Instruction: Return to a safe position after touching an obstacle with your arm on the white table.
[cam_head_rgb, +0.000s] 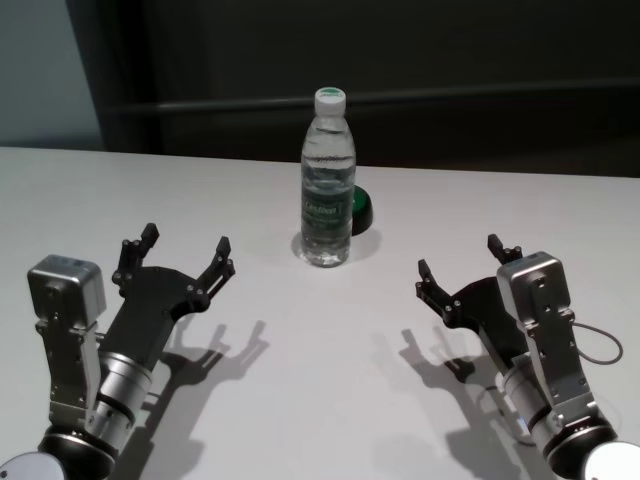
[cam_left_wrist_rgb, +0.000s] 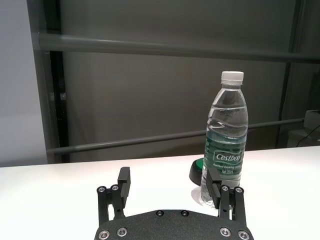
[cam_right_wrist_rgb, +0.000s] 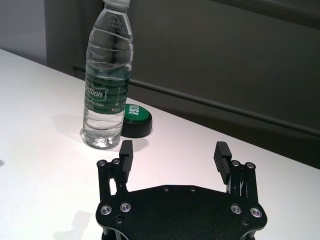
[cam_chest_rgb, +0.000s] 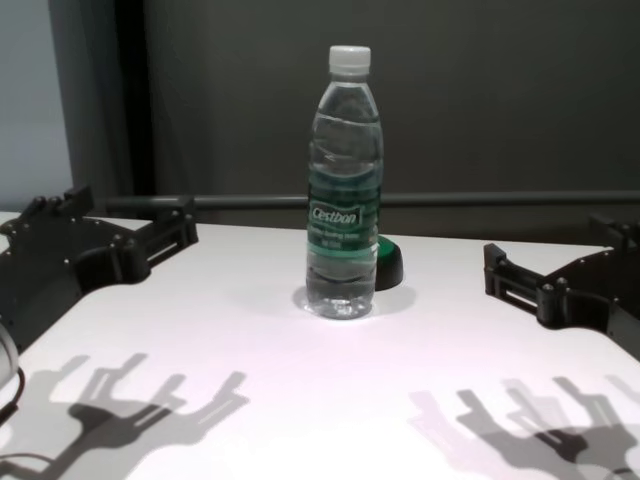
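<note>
**Upright water bottle at mid-worktop, both hands clear of it**

- Obstacle: tall clear plastic water bottle (cam_head_rgb: 328, 180) with a white screw cap and a green "Cestbon" label band. It stands upright near the middle of the worktop, towards the far side, with water filling it almost to the shoulder. Nothing touches it on the near, left or right side.
- Small dark dome-shaped object with a green top (cam_head_rgb: 361, 209): sits just behind the bottle and slightly to its right, very close to the base; whether the two touch cannot be told. White lettering shows on the green top in the right wrist view.
- Broad, smooth, plain white worktop (cam_head_rgb: 320, 400): carries the bottle and the dome; shadows of both hands fall on its near part.
- Left hand (cam_head_rgb: 185, 248), black, two-fingered: hovers over the near left of the worktop, well apart from the bottle, fingers spread wide and holding nothing.
- Right hand (cam_head_rgb: 460, 262), black, two-fingered: hovers over the near right of the worktop, well apart from the bottle, fingers likewise spread and empty.
- Dark wall with a horizontal rail (cam_head_rgb: 480, 95): runs behind the far edge of the worktop.
</note>
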